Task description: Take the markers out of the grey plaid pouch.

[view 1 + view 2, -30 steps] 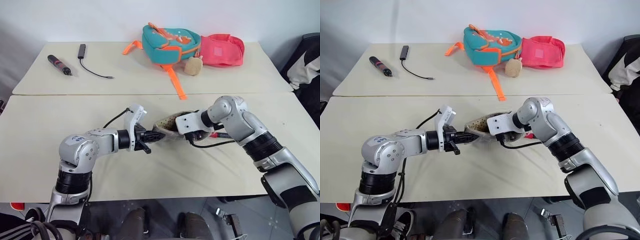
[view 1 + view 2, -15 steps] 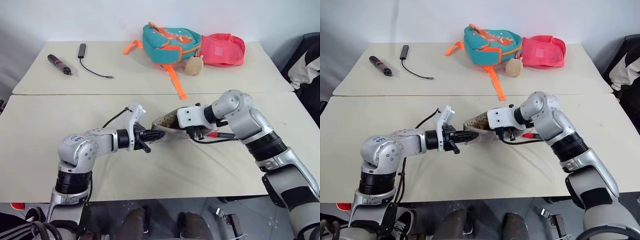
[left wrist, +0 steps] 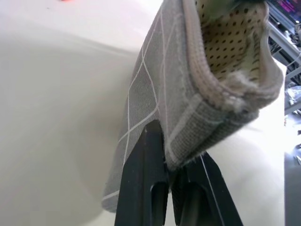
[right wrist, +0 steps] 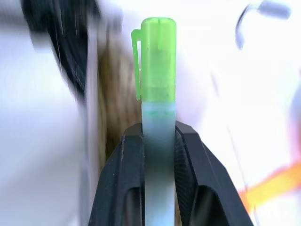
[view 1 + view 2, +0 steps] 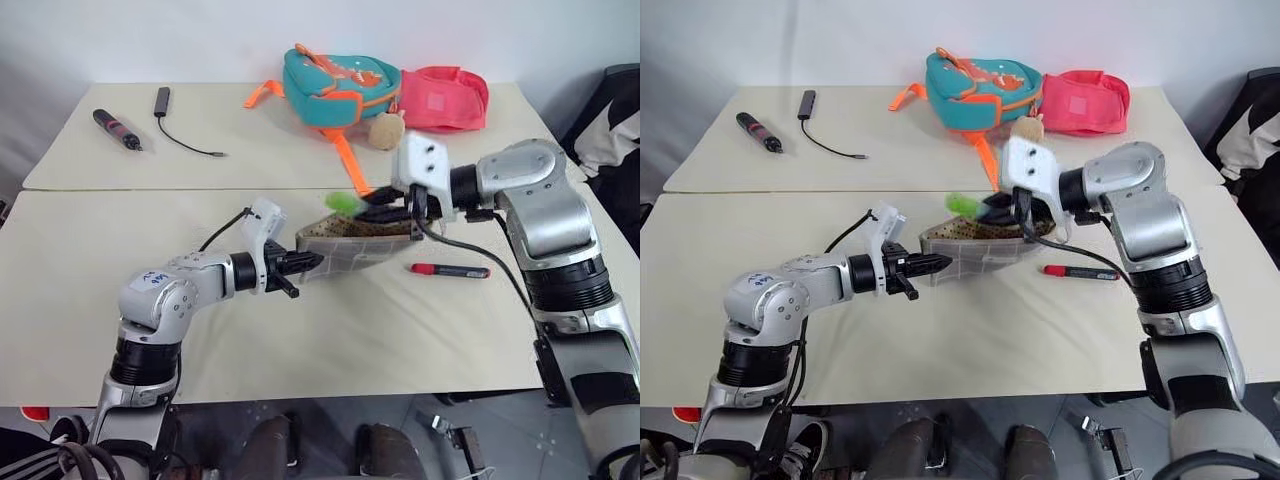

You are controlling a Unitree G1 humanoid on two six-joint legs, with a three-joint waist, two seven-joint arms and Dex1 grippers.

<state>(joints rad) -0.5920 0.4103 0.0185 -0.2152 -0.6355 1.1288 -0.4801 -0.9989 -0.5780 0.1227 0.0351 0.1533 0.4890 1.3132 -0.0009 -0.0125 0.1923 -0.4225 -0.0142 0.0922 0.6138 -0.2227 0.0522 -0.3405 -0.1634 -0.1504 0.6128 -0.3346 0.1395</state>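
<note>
The grey plaid pouch point(image 5: 350, 250) is held above the middle of the near table point(image 5: 80, 300), one end pinched in the closed left tool point(image 5: 300, 265), its mouth open. The light green marker point(image 4: 158, 70) is clamped between the fingers of the right tool point(image 5: 385, 212) above the pouch mouth. The red marker point(image 5: 450, 271) lies on the table beside the pouch, toward the right edge.

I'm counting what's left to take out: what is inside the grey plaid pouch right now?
The grey plaid pouch gapes open, showing tan speckled lining and no marker in its visible part. Its deeper interior is hidden by its walls and the right gripper.
</note>
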